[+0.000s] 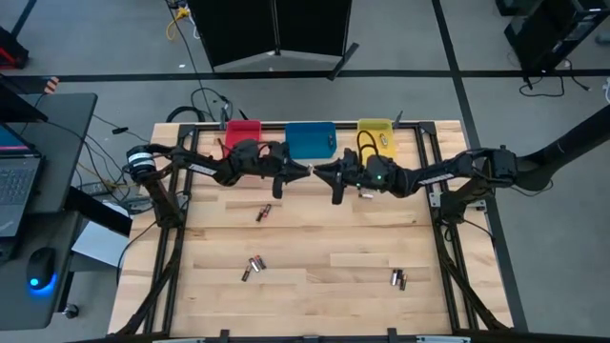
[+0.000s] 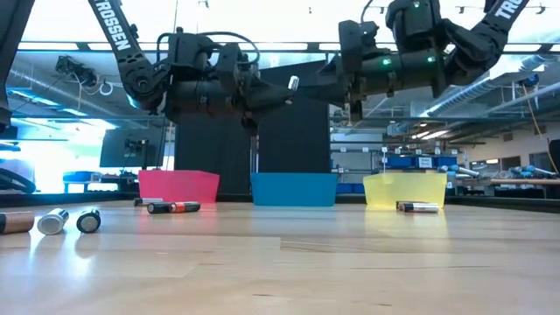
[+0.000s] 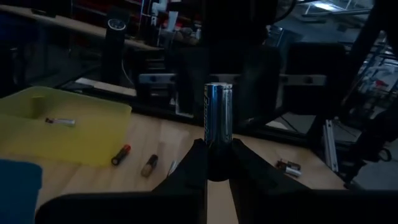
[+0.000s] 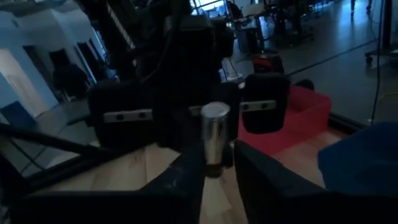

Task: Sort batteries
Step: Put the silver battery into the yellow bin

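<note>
My left gripper (image 1: 297, 172) and right gripper (image 1: 322, 172) meet tip to tip in the air over the near edge of the blue bin (image 1: 311, 140). Each wrist view shows a silvery battery at that arm's own fingertips, the same cell, held in the left gripper (image 3: 217, 146) only. The low view shows one silvery cell (image 2: 293, 83) between the tips. Loose batteries lie on their sides on the table (image 1: 264, 211) (image 1: 252, 268) (image 1: 398, 278). My left gripper pinches a silver-blue battery by its lower end (image 3: 217, 155) between the two fingers. The fingers come level from the table's left and lie across the cell. The cell sticks up above the fingertips, its upper end (image 3: 218, 87) free, lifted clear of the table. My right gripper is open and holds nothing yet, its fingertips at the cell in the left gripper, coming level from the table's right. The upper cap (image 4: 215, 112) stands free in front of the left gripper's body. The cell is lifted clear.
A red bin (image 1: 243, 133), the blue bin and a yellow bin (image 1: 376, 136) stand in a row at the far edge. The yellow bin holds a cell (image 3: 60, 122). More cells lie near it on the wood (image 3: 121, 154) (image 3: 149, 165). The near half of the table has open room.
</note>
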